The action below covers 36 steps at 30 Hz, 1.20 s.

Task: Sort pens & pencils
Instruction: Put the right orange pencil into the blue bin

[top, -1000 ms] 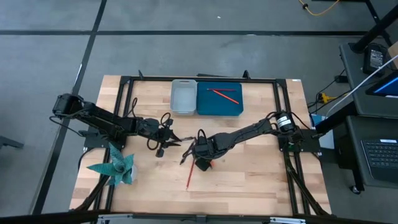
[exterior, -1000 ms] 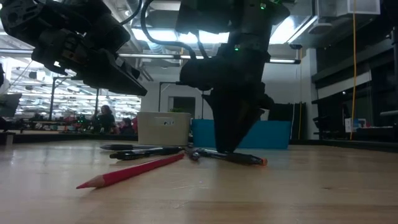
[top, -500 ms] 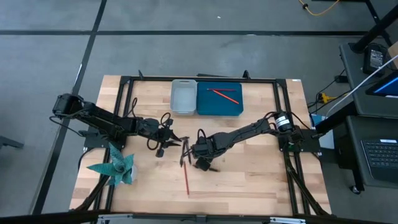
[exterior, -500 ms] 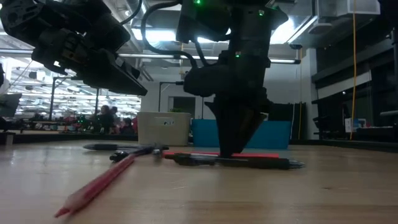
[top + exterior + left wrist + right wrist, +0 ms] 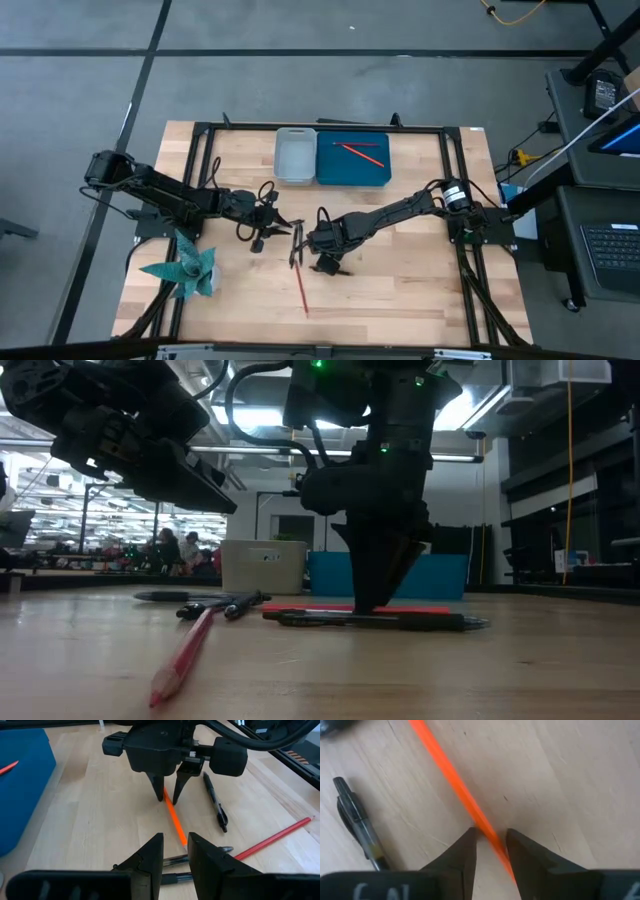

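My right gripper (image 5: 169,795) points down at the table's middle, open. Its fingertips stand either side of one end of an orange pencil (image 5: 175,820) that lies flat on the wood. A red pencil (image 5: 302,288) lies nearer the near edge. Black pens (image 5: 297,243) lie between the two grippers, and another pen (image 5: 215,802) lies beside the right gripper. My left gripper (image 5: 175,852) hovers left of the pens, open by a narrow gap and holding nothing. Two more red pencils (image 5: 362,152) lie in the blue bin (image 5: 352,178). My right gripper (image 5: 490,837) straddles the orange pencil (image 5: 485,832) across its length, from above, near one end. One finger (image 5: 467,847) stands right at the pencil's edge and the other shows a gap. I cannot tell whether it touches. The pencil lies flat on the table.
A pale grey bin (image 5: 295,160) stands left of the blue one at the far side. A teal crumpled thing (image 5: 185,270) sits by the near left corner. Bare wood lies to the right and near side of the grippers.
The red pencil near the near edge has swung round on the table, its tip now pointing toward the near edge. A black pen has turned to lie crosswise under the right gripper, which has shifted slightly toward the left gripper. The left arm has kept still.
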### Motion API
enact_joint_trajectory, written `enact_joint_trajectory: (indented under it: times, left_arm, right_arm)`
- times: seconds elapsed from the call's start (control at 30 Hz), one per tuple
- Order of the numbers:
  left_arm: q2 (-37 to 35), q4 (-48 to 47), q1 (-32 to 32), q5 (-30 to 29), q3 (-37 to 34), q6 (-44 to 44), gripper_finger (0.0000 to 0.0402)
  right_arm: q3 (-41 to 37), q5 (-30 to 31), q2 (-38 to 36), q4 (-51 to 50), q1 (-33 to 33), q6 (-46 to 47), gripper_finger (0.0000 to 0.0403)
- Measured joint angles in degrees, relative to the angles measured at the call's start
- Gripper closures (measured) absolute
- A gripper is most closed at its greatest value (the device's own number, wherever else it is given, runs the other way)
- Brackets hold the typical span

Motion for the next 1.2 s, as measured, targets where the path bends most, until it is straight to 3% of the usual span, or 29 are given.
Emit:
enact_joint_trajectory:
  times: [0.43,0.93,1.2]
  left_arm:
    - [0.0,-0.03,0.0,0.0,0.0,-0.02,0.0319]
    - [0.0,-0.03,0.0,0.0,0.0,0.0,0.0319]
    - [0.0,-0.05,-0.02,-0.02,0.0,0.0,0.0319]
  right_arm:
    - [-0.02,-0.32,-0.02,0.04,-0.09,-1.35,0.0377]
    - [0.01,-0.48,-0.07,0.17,-0.24,-1.31,0.0381]
    - [4.51,-0.82,0.48,-3.92,-0.69,-3.25,0.038]
